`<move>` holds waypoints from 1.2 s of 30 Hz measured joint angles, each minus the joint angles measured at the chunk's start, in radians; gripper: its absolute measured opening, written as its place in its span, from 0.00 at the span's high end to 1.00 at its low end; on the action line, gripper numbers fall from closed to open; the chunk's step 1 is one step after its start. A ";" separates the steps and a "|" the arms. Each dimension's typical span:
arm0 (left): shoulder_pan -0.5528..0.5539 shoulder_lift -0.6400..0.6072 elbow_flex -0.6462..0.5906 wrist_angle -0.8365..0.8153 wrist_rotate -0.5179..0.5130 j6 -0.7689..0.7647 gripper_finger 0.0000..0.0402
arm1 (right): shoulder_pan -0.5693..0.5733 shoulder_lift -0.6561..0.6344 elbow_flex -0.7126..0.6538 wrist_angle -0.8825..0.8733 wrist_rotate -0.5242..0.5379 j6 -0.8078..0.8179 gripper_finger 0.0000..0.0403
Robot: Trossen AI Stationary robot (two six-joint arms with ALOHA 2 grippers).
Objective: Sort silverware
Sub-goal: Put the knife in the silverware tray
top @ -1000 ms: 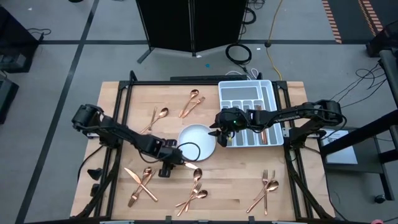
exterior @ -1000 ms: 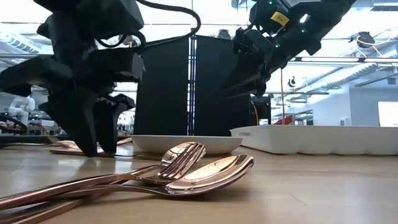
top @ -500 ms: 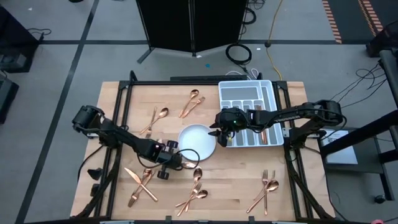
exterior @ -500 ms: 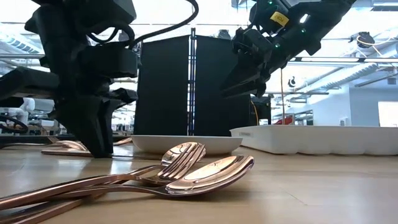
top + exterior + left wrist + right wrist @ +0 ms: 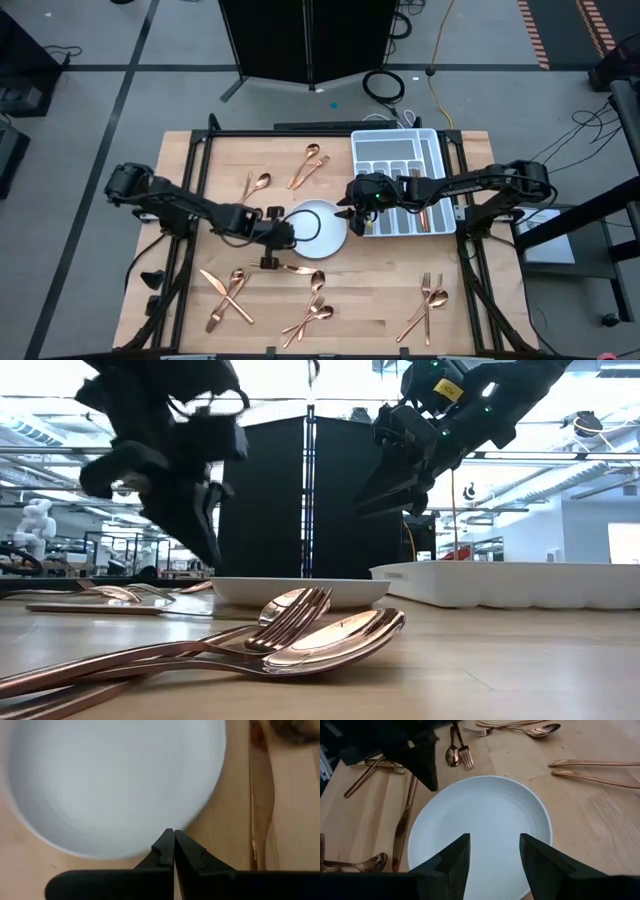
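Observation:
The silverware is copper-coloured and lies in groups around a white plate. One knife lies flat just near-left of the plate, also seen in the right wrist view as the knife. My left gripper hangs above the table at the plate's left rim, shut with nothing between its fingers. It is clear of the knife. My right gripper hovers open over the plate's right part and holds nothing.
A white divided tray stands at the far right with some silverware in it. Spoons and a fork with a spoon lie far left. Crossed knives, spoons and forks lie along the near edge.
My left gripper stood open low over the knife beside the plate and shut there. It then rose and went toward the far edge, to the plate's left rim, with nothing in it. The knife stayed flat on the table.

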 joint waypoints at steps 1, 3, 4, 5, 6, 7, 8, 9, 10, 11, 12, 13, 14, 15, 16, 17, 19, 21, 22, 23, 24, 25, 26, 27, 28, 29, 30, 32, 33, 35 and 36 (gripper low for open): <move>0.004 0.007 0.000 -0.003 0.037 -0.022 0.98 | 0.000 0.000 0.000 0.000 -0.002 0.001 0.60; 0.003 0.012 0.000 0.002 0.115 -0.057 0.95 | 0.000 0.000 0.000 -0.007 -0.002 0.008 0.60; -0.001 0.012 0.000 0.002 0.151 -0.070 0.93 | 0.000 0.000 0.000 -0.011 -0.004 0.008 0.60; -0.007 0.012 0.000 0.002 0.176 -0.080 0.90 | 0.000 0.000 0.000 -0.010 -0.003 0.008 0.60; -0.015 0.012 0.000 0.003 0.198 -0.083 0.88 | 0.000 0.000 0.000 -0.009 -0.004 0.008 0.60; -0.024 0.012 0.000 0.006 0.208 -0.083 0.85 | 0.000 0.000 0.000 -0.007 -0.003 0.005 0.60; -0.035 0.012 0.001 0.010 0.212 -0.088 0.82 | 0.000 0.000 0.000 -0.005 -0.002 0.002 0.60; -0.048 0.012 0.001 0.010 0.212 -0.100 0.78 | 0.000 0.000 0.000 -0.003 0.000 -0.001 0.60; -0.059 0.012 0.001 0.010 0.210 -0.106 0.75 | 0.000 0.000 0.000 -0.001 0.000 -0.002 0.60; -0.071 0.012 0.001 0.010 0.201 -0.106 0.72 | 0.000 0.000 0.000 0.004 0.000 -0.003 0.60; -0.081 0.014 0.001 0.011 0.183 -0.107 0.69 | 0.000 0.000 0.000 0.008 0.000 -0.003 0.60; -0.090 0.015 0.001 0.016 0.160 -0.107 0.67 | 0.000 0.000 0.000 0.009 0.000 -0.003 0.60; -0.101 0.015 0.001 0.018 0.136 -0.107 0.64 | 0.000 0.000 0.000 0.009 0.000 -0.003 0.60; -0.110 0.015 0.002 0.018 0.115 -0.109 0.62 | 0.000 0.000 0.000 0.008 0.000 -0.003 0.60; -0.117 0.015 0.002 0.021 0.100 -0.109 0.60 | 0.000 0.000 0.000 0.008 0.000 -0.003 0.60; -0.123 0.015 0.002 0.025 0.092 -0.109 0.59 | 0.000 0.000 0.000 0.008 0.000 -0.002 0.60; -0.133 0.015 0.002 0.029 0.088 -0.110 0.57 | 0.000 0.000 0.000 0.008 0.000 -0.002 0.60; -0.142 0.018 0.002 0.042 0.086 -0.119 0.56 | 0.000 0.000 0.000 0.008 0.000 -0.001 0.60; -0.144 0.023 0.004 0.048 0.083 -0.131 0.56 | 0.000 0.000 0.000 0.008 0.000 -0.001 0.60; -0.148 0.031 0.004 0.049 0.082 -0.135 0.56 | 0.000 0.000 0.000 0.008 0.000 -0.001 0.60; -0.153 0.041 0.004 0.046 0.082 -0.136 0.56 | 0.000 0.000 0.000 0.008 0.000 0.000 0.60; -0.158 0.054 0.004 0.045 0.082 -0.136 0.56 | 0.000 0.000 0.000 0.008 0.000 0.000 0.60; -0.163 0.068 0.004 0.046 0.082 -0.136 0.56 | 0.000 0.000 0.000 0.008 0.000 0.000 0.60; -0.168 0.083 0.004 0.046 0.082 -0.136 0.56 | 0.000 0.000 0.000 0.008 0.000 0.000 0.60; -0.172 0.097 0.004 0.045 0.082 -0.136 0.56 | 0.000 0.000 0.000 0.008 0.000 0.000 0.60; -0.175 0.109 0.004 0.044 0.082 -0.136 0.56 | 0.000 0.000 0.000 0.008 0.000 0.000 0.60; -0.177 0.121 0.004 0.044 0.082 -0.136 0.56 | 0.000 0.000 0.000 0.008 0.000 0.000 0.60; -0.180 0.134 0.006 0.046 0.075 -0.136 0.57 | 0.000 0.000 0.000 0.008 0.000 0.002 0.60; -0.183 0.141 0.008 0.046 0.069 -0.136 0.58 | 0.000 0.000 0.000 0.008 0.000 0.005 0.60; -0.185 0.147 0.008 0.044 0.061 -0.135 0.61 | 0.000 0.000 0.000 0.008 0.000 0.008 0.60; -0.186 0.148 0.008 0.043 0.058 -0.135 0.64 | 0.000 0.000 0.000 0.008 0.000 0.008 0.60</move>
